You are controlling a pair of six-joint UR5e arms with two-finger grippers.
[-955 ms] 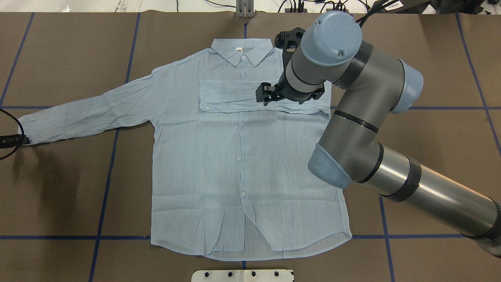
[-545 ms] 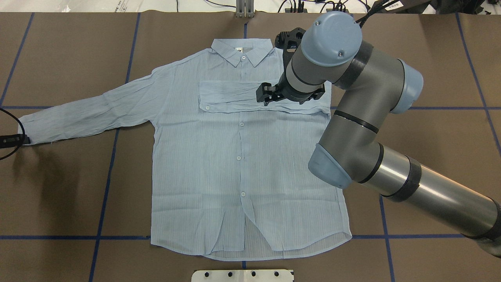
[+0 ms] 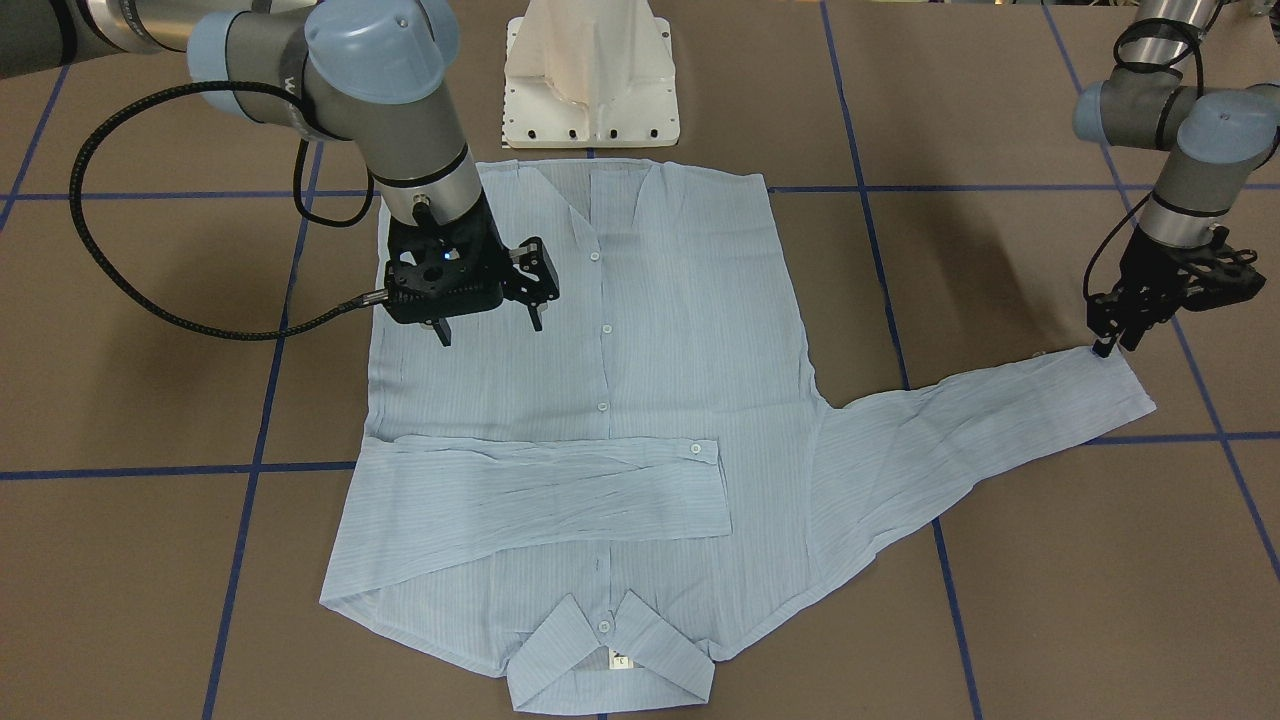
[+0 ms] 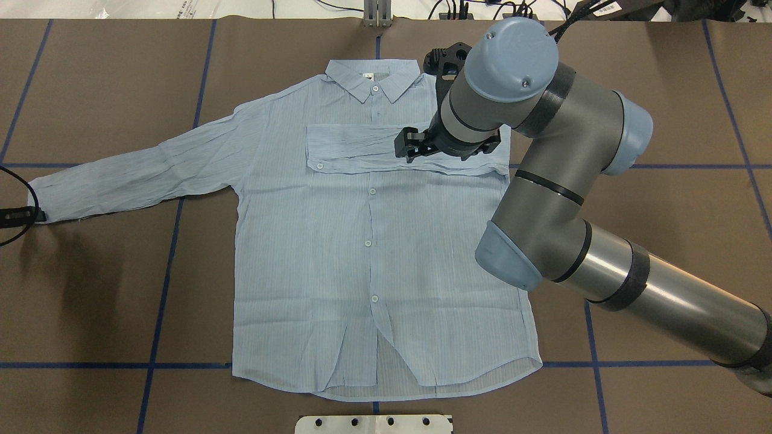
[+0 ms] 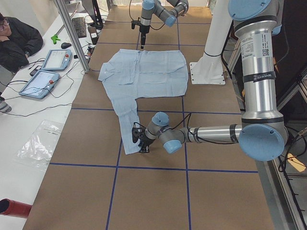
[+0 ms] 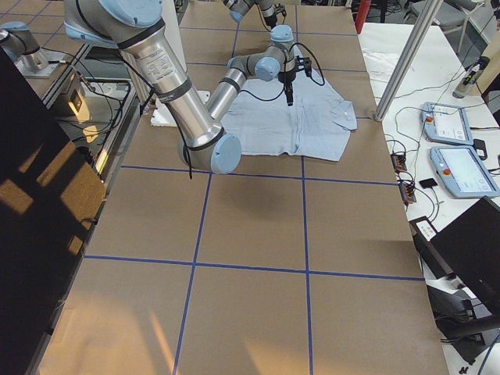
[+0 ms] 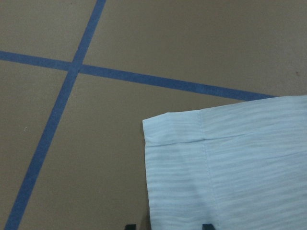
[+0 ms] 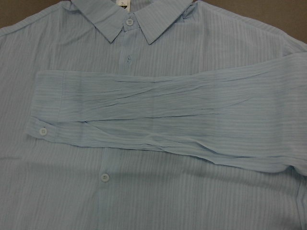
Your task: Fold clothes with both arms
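The light blue striped shirt lies flat and buttoned, collar away from the robot. One sleeve is folded across the chest, as the right wrist view also shows. The other sleeve stretches out sideways. My right gripper hangs open over the shirt's body, holding nothing. My left gripper is at the outstretched sleeve's cuff. Its fingertips stand apart at the bottom edge of the left wrist view, with cuff cloth between them.
The white pedestal base stands at the shirt's hem side. A black cable loops from the right arm above the brown mat with blue tape lines. A person and teach pendants are beside the table.
The left gripper has closed slightly at the cuff. The right arm and the shirt have not visibly moved.
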